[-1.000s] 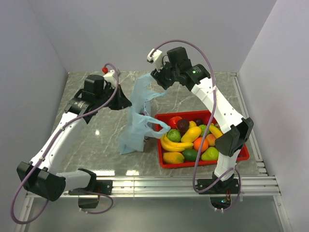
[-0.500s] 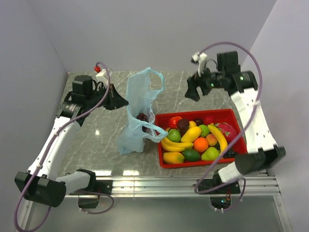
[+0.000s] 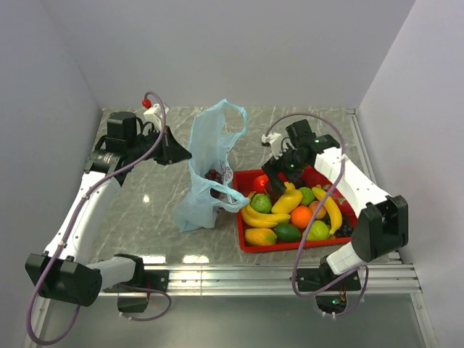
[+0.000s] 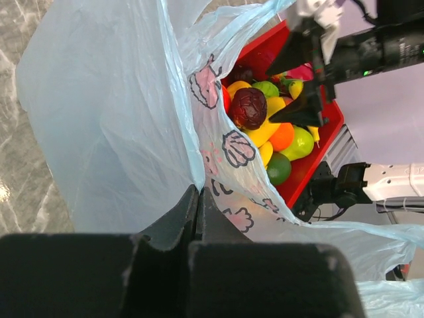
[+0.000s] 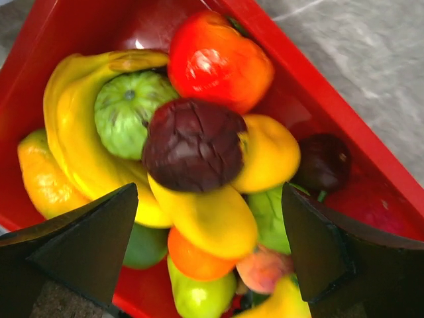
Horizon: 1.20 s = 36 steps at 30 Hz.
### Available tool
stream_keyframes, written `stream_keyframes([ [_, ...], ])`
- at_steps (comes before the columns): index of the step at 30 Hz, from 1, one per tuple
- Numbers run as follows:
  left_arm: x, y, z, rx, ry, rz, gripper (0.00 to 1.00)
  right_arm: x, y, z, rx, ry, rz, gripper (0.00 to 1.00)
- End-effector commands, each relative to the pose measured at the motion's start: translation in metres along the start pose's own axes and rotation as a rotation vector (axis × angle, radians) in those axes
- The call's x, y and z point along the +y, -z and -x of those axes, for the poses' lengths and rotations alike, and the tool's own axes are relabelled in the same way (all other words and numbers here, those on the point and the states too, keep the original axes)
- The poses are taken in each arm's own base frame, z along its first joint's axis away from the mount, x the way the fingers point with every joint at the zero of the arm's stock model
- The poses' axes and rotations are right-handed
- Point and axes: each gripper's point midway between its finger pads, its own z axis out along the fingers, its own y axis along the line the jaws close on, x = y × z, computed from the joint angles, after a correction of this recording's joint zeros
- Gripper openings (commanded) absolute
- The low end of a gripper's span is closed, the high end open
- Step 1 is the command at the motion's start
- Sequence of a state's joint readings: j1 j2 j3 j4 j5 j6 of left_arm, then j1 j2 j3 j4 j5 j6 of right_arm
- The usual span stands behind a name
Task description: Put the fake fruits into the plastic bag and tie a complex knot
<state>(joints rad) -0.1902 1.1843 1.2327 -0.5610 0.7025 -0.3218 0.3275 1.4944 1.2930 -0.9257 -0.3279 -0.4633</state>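
The right gripper (image 3: pixel 279 174) hangs wide-jawed right over the dark wrinkled fruit (image 5: pixel 193 144), nothing between them. The fake fruits (image 3: pixel 290 210) sit packed tight in the red tray (image 3: pixel 304 245), with little gap to reach between them. Just left stands the plastic bag (image 3: pixel 206 167), its rim pinched by the left gripper (image 3: pixel 178 154); the table (image 3: pixel 145 210) beyond it lies open

bright even overhead light, glare spots on table (image 3: pixel 148 217), wrist foregrounds blurred

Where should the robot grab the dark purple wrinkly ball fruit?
Across its widest middle, coming straight down from above. The dark purple wrinkly round fruit sits highest on the pile in the red plastic tray, so its top half is free.
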Motion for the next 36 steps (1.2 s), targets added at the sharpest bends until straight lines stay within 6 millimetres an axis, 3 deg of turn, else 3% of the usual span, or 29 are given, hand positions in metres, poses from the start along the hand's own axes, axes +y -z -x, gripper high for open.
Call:
stream_keyframes([
  [1,-0.008,0.008,0.009,-0.038,-0.065,-0.016,0.0,-0.009,-0.015,0.016,-0.039,-0.006,-0.064,0.95],
  [8,-0.006,0.01,0.007,-0.035,-0.075,0.001,0.0,-0.003,-0.044,0.004,0.038,-0.024,-0.015,0.95],
  [11,-0.006,0.01,0.007,-0.039,-0.085,0.003,0.0,-0.001,-0.047,0.001,0.054,-0.021,0.008,0.89],
  [14,-0.004,0.01,0.008,-0.043,-0.091,0.009,0.0,0.007,-0.042,0.002,0.053,-0.017,0.052,0.75],
  [15,-0.004,0.01,0.007,-0.041,-0.094,0.006,0.0,0.012,-0.04,0.004,0.05,-0.014,0.079,0.64],
  [17,-0.004,0.01,0.007,-0.046,-0.101,0.006,0.0,0.018,-0.035,-0.001,0.068,-0.025,0.108,0.55],
  [20,-0.005,0.01,0.005,-0.047,-0.107,-0.002,0.0,0.022,-0.016,0.004,0.047,-0.037,0.132,0.37],
  [21,-0.004,0.01,0.003,-0.044,-0.108,-0.004,0.0,0.019,0.001,0.018,-0.006,-0.03,0.119,0.29],
  [23,-0.006,0.011,0.002,-0.047,-0.113,-0.013,0.0,0.024,0.026,0.035,-0.085,-0.04,0.142,0.22],
  [24,-0.005,0.01,0.0,-0.043,-0.112,-0.014,0.0,0.026,0.052,0.056,-0.185,-0.019,0.122,0.2],
  [26,-0.007,0.011,-0.001,-0.043,-0.12,-0.02,0.0,0.03,0.082,0.091,-0.344,-0.017,0.111,0.16],
  [27,-0.006,0.011,-0.002,-0.043,-0.122,-0.02,0.0,0.034,0.107,0.112,-0.443,-0.002,0.098,0.12],
  [30,-0.007,0.013,-0.001,-0.052,-0.128,-0.013,0.0,0.05,0.147,0.167,-0.637,0.004,0.142,0.07],
  [33,-0.005,0.014,0.002,-0.058,-0.131,0.005,0.0,0.078,0.162,0.205,-0.72,0.058,0.224,0.04],
  [36,-0.006,0.013,0.006,-0.061,-0.124,0.004,0.0,0.112,0.144,0.224,-0.714,0.135,0.295,0.04],
])
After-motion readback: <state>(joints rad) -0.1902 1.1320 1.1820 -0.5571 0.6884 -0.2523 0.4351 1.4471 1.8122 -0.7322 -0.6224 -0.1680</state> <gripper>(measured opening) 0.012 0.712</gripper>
